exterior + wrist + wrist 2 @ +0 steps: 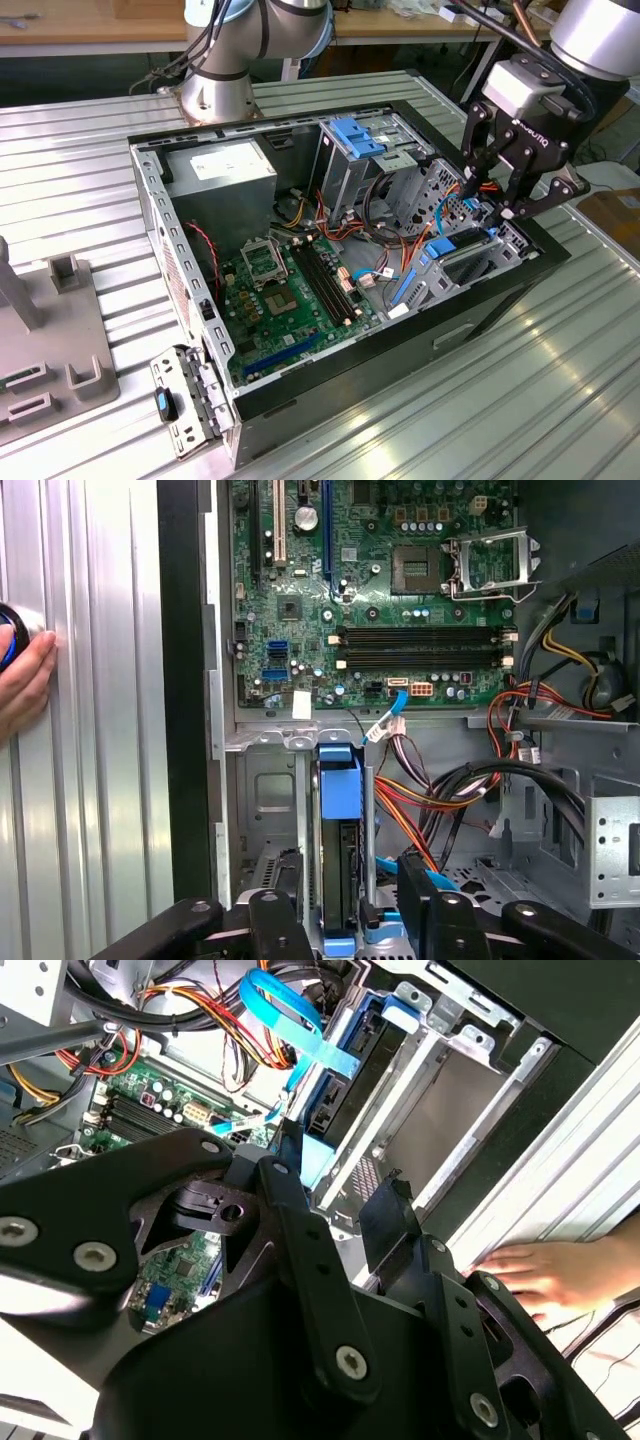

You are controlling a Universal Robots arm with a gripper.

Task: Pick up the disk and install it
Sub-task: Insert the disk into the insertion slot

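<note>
The disk (338,850) stands on edge in the drive bay at the front corner of the open computer case (180,250). Its dark body has blue carrier rails (338,785) along its edges. In the exterior view the disk (455,255) lies low in the bay on that view's right. My gripper (490,205) hangs just above it, open. In the first wrist view my gripper (345,885) has one black finger (288,880) on each side of the disk, with gaps to it. The second wrist view shows the disk (340,1090) beyond my gripper (340,1185).
Orange and black cables (440,800) run close beside the bay. The motherboard (285,290), a grey power supply box (220,175) and a drive cage with a blue latch (355,135) sit in the case. A person's hand (540,1275) rests on the ribbed table beside the case. A grey fixture (50,340) stands on the exterior view's left.
</note>
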